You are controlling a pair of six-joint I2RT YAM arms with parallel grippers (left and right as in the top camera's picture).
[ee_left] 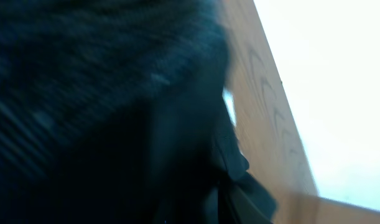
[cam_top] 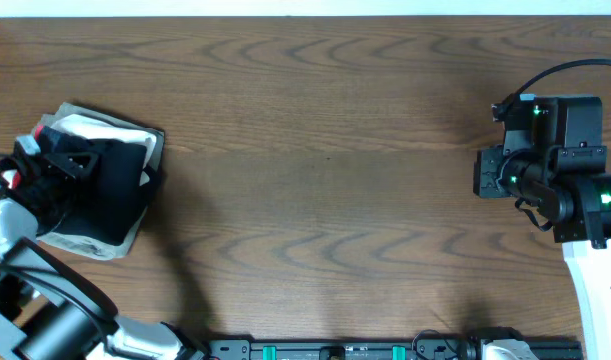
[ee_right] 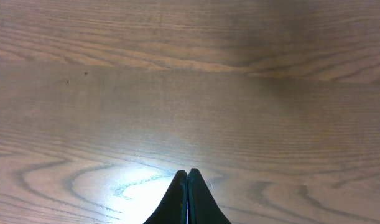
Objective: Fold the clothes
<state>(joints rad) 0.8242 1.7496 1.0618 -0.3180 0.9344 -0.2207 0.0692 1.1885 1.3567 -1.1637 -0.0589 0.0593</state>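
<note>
So the clothes [cam_top: 97, 190] are sitting in a folded pile at the far left of the worktop [cam_top: 325, 150], a black piece on top with white and beige stuff poking out underneath. The left claw [cam_top: 70, 160] is hanging right over the pile, pretty much on the black piece, and its wrist view is showing just blurry dark fabric with a strip of wood off to one side, so honestly I can't tell if its fingers are apart or pinching anything. The right claw [ee_right: 188, 186] is hovering over bare wood way over on the right, well apart from the pile, fingers pressed together with nothing between them.
</note>
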